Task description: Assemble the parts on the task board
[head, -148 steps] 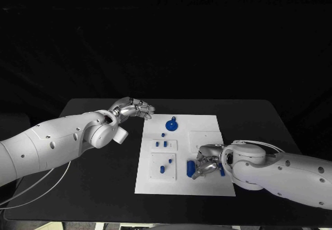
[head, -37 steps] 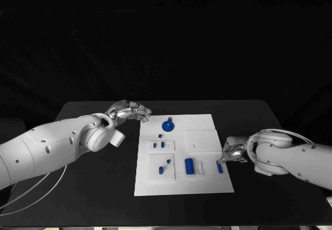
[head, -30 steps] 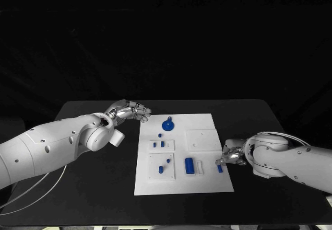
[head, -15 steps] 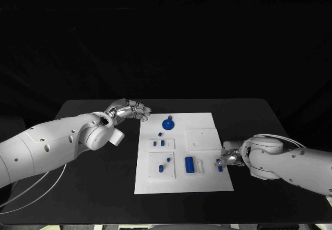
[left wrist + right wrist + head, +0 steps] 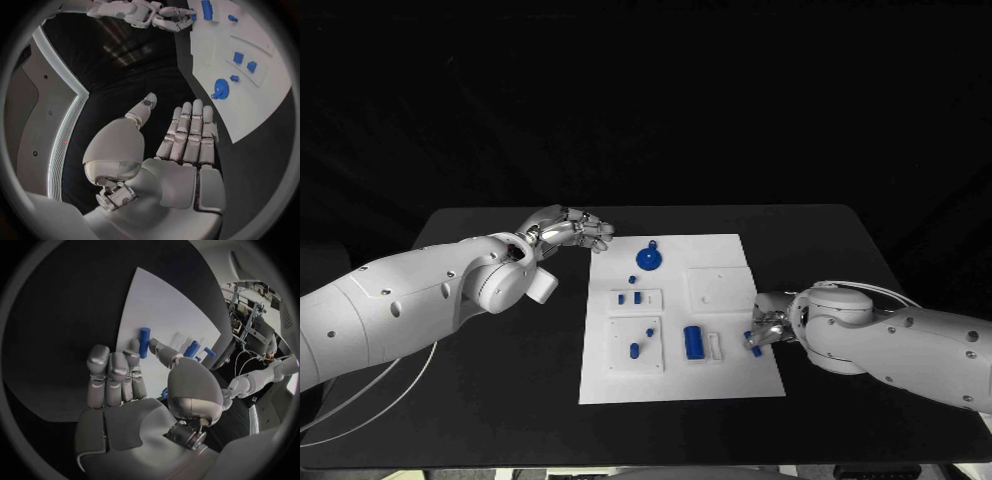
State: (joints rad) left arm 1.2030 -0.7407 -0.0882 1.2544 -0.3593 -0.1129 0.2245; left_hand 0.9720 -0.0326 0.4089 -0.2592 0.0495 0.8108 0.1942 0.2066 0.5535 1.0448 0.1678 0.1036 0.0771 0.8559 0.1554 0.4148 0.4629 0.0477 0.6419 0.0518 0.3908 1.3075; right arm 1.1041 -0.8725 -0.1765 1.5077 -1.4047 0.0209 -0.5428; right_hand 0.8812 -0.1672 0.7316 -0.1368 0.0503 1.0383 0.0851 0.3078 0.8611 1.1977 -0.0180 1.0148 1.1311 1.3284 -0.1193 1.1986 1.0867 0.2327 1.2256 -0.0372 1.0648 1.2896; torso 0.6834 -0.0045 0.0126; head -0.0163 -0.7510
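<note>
The white task board (image 5: 678, 375) lies in the middle of the black table. A small blue peg (image 5: 756, 346) lies near the board's right edge. My right hand (image 5: 769, 333) reaches in beside it. In the right wrist view the peg (image 5: 144, 342) lies flat on the board (image 5: 165, 310), between the tip of my thumb and a fingertip (image 5: 134, 346); the other fingers are curled. My left hand (image 5: 568, 229) hovers off the board's far left corner, holding nothing, fingers (image 5: 187, 130) straight.
On the board stand a round blue piece (image 5: 651, 261), a large blue cylinder (image 5: 694, 342), several small blue pieces (image 5: 629, 297) in raised white blocks, and a plain white block (image 5: 718, 290). Bare black table surrounds the board.
My right hand, over the board's near right part 4.9 s ago and off the right edge 1.2 s ago, has moved back in to the peg. The left hand stays put.
</note>
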